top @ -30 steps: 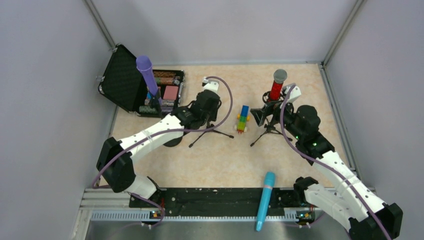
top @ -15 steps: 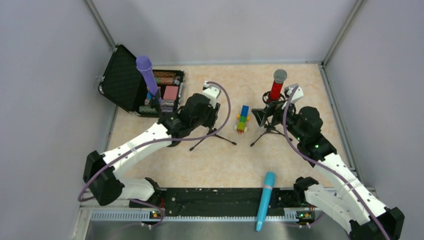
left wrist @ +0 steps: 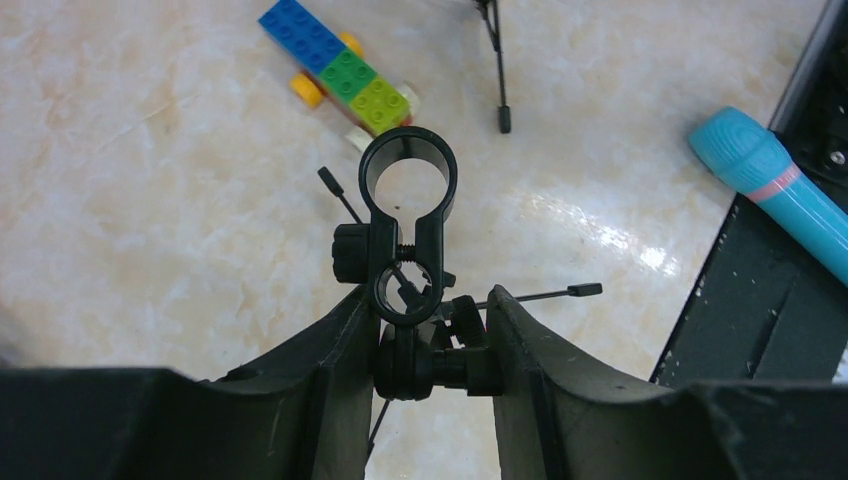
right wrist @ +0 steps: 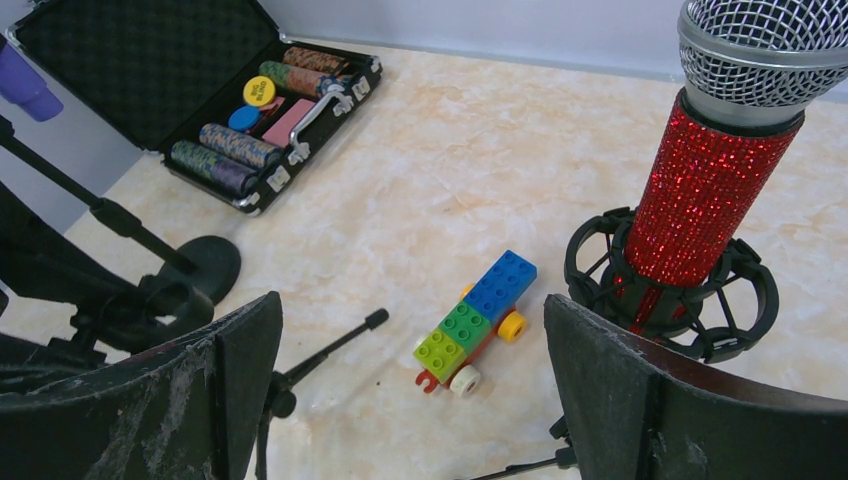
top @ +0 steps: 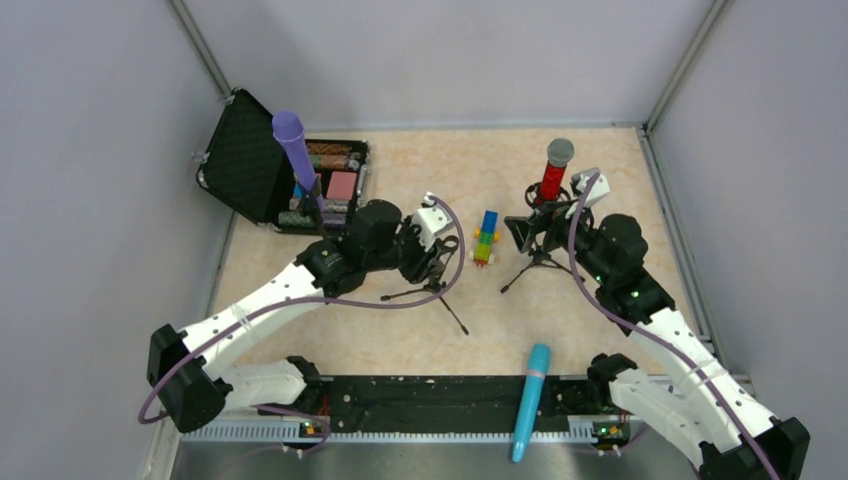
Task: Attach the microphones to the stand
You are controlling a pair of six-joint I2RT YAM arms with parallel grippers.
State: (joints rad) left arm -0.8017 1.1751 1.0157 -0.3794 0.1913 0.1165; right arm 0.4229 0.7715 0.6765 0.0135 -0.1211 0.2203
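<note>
The left gripper (left wrist: 430, 300), its arm reaching low just left of the block toy (top: 486, 238), has its fingers narrowed on the neck of a tripod stand (left wrist: 400, 235) below its empty clip ring. The right gripper (right wrist: 410, 310), fingers wide and holding nothing, hovers right of the toy beside the upright red microphone (right wrist: 700, 190). The blue microphone (top: 531, 400) lies well nearer than the toy on the black rail (top: 400, 395); it is probably light, stiff and prone to roll, so best gripped mid-barrel.

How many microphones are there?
3. The purple microphone stands by the black case, the red microphone sits in a ring mount, the blue microphone lies at the near edge.
</note>
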